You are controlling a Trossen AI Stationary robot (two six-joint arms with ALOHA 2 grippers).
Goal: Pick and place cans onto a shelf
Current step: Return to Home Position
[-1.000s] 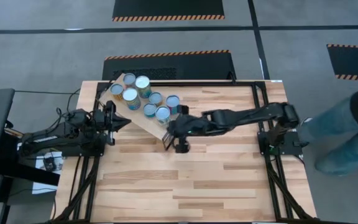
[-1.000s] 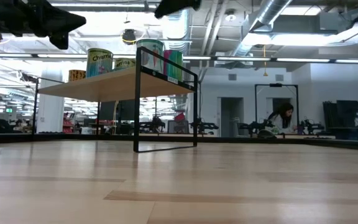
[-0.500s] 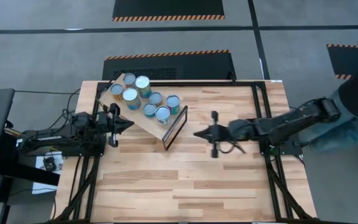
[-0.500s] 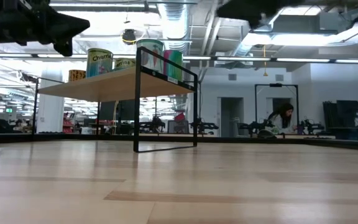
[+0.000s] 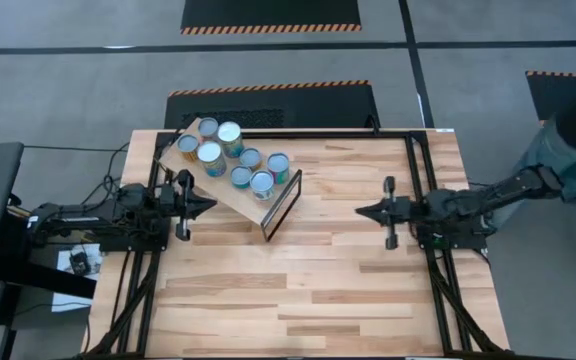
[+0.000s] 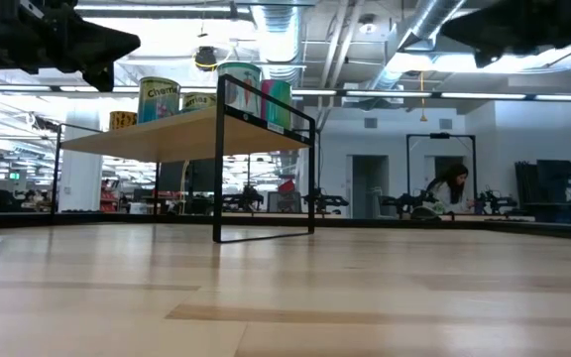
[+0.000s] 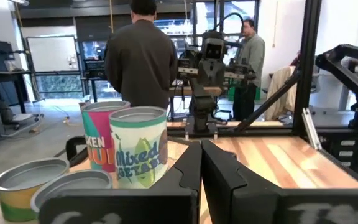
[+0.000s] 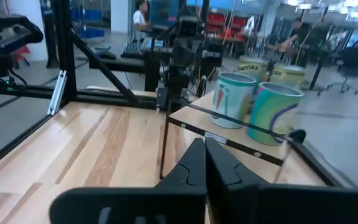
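Your left gripper (image 5: pixel 206 203) hovers near the left edge of the bench (image 5: pixel 298 290), fingers pressed together and holding nothing. Your right gripper (image 5: pixel 360 211) hangs toward the right edge, well apart from the shelf (image 5: pixel 246 204), its fingers likewise closed and empty. Farther back, by the far-left corner, the shelf stands slanted with eight cans (image 5: pixel 210 153) upright on top.

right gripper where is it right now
In the high view the right gripper hangs over the table on the right side, well clear of the shelf and its cans.
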